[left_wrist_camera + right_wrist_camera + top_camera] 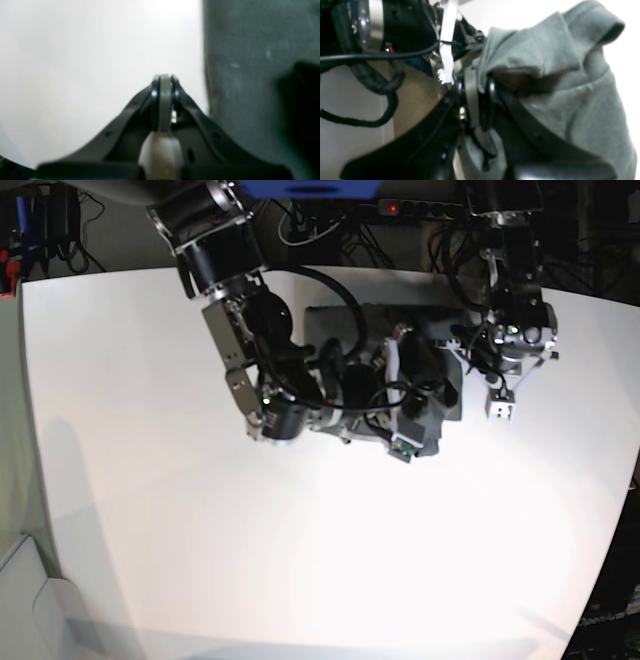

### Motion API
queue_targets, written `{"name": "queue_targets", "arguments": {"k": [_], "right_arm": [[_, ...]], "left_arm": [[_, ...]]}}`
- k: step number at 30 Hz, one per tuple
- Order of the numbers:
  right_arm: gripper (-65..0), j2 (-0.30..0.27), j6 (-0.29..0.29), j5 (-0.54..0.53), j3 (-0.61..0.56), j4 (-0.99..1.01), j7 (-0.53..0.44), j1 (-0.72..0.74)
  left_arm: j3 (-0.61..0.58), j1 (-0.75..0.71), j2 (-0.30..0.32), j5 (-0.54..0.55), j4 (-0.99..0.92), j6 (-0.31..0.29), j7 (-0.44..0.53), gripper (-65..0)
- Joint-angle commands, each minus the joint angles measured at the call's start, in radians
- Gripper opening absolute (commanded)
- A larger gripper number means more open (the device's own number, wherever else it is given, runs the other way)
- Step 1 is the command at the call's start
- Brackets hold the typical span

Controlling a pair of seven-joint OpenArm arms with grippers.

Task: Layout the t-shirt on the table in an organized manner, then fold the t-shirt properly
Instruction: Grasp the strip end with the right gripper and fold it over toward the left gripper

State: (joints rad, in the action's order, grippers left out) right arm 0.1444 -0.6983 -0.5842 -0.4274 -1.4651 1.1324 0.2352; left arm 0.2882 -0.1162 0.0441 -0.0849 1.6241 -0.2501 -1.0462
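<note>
**Right claw grips the shirt; left claw closed and empty beside it**

In the base view the table (200, 520) fills nearly the whole frame, white and bare across its lower half. The shirt (445, 385) lies bunched in the upper middle of the frame, largely hidden under the right arm (240, 310), which reaches in from the upper left and ends over the cloth. Only patches of dark grey show around the arm's end, at the top edge of the heap and on its right side.

The right wrist view shows the right gripper (480, 87) in the centre of the frame, its jaws narrow and pinched on a fold of the shirt (570, 82). Grey cloth bulges out to the right of the jaws and up to the top right corner, where a rolled hem or sleeve opening sticks up; more cloth hangs below the jaws at the bottom centre. Black cables loop across the left of that frame.

In the left wrist view the left gripper (164, 80) sits in the centre, jaws pressed together with nothing between them, over bare white table (87, 62). The shirt (245, 75) fills the right side of that frame, its straight edge just right of the gripper, apart from it. In the base view this arm stands at the upper right, just beside the heap.
</note>
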Motion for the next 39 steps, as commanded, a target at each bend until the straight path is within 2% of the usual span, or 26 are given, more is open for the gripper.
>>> {"name": "queue_targets", "arguments": {"k": [1,5,9,12,16,23,30,33,39], "right_arm": [[-65.0,0.013,0.000,-0.032,-0.004,-0.016,-0.044,0.022],[-57.6,0.013,0.000,-0.032,-0.021,-0.015,-0.056,0.022],[-45.1,0.013,0.000,-0.032,-0.058,-0.015,-0.059,0.019],[-37.3,0.013,0.000,-0.032,-0.058,-0.018,-0.096,0.017],[-31.5,0.013,0.000,-0.032,-0.052,-0.023,-0.105,0.025],[-31.5,0.013,0.000,-0.033,0.046,-0.042,-0.087,0.034],[-32.2,0.010,0.000,-0.032,0.052,-0.128,-0.059,0.031],[-38.5,-0.016,0.000,-0.032,0.054,-0.124,-0.064,-0.004],[-54.6,-0.015,0.000,-0.029,0.048,-0.102,-0.090,-0.052]], "left_arm": [[-0.002,-0.001,-0.003,0.010,0.003,-0.004,-0.018,-65.0],[-0.002,-0.001,-0.003,0.010,0.003,-0.004,-0.018,-65.0],[-0.002,-0.001,-0.003,0.010,0.003,-0.004,-0.018,-65.0],[-0.001,-0.001,-0.003,0.010,0.003,-0.004,-0.018,-65.0],[0.001,-0.001,-0.003,0.010,0.003,-0.004,-0.021,-65.0],[0.003,-0.018,0.004,0.010,0.064,-0.008,-0.036,-65.0],[0.003,-0.046,0.032,0.010,0.207,-0.010,-0.107,-65.0],[0.012,-0.061,0.036,0.010,0.250,-0.010,-0.134,-65.0],[0.125,-0.113,0.069,0.010,0.307,-0.012,-0.141,-65.0]]}}
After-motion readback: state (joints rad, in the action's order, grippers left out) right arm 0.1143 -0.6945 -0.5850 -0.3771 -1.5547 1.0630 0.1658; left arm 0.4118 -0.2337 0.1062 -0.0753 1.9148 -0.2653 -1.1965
